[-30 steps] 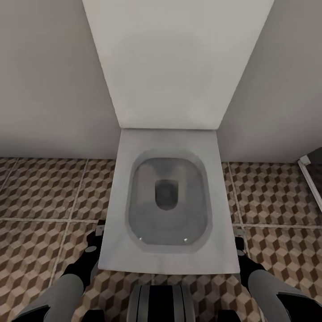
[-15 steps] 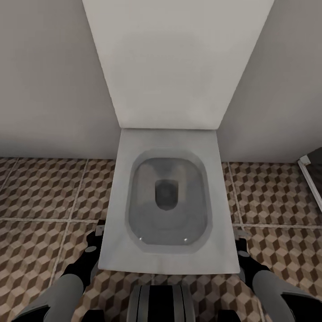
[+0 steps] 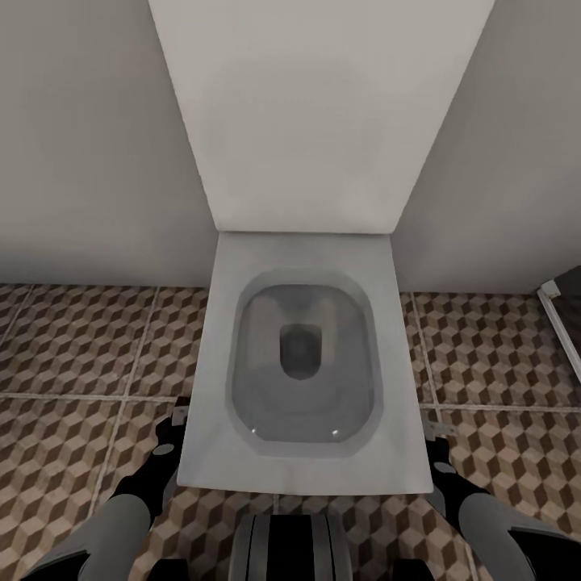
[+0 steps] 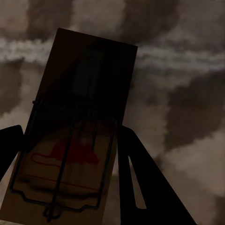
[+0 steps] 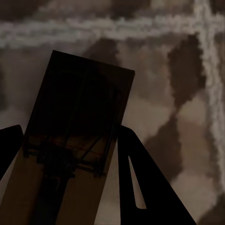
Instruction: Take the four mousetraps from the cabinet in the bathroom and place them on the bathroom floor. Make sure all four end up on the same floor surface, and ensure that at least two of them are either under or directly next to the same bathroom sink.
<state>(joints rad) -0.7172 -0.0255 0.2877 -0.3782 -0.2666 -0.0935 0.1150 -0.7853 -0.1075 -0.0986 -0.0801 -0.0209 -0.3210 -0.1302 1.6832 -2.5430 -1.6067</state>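
Left wrist view: a mousetrap (image 4: pixel 70 140) sits clamped between the left gripper (image 4: pixel 68 159) fingers above the bathroom floor (image 4: pixel 187 93); the right gripper (image 5: pixel 68 164) clamps another mousetrap (image 5: pixel 75 140). I should lower them flat to the floor here, beside the toilet (image 3: pixel 303 363). Since one second ago, the right arm has drifted slightly down.

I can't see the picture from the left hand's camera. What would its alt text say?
A mousetrap, a flat wooden board with dark wire parts and a red mark, is held between the left gripper's two dark fingers. Behind it, blurred, lies the bathroom floor, brown and beige with a pale grout line.
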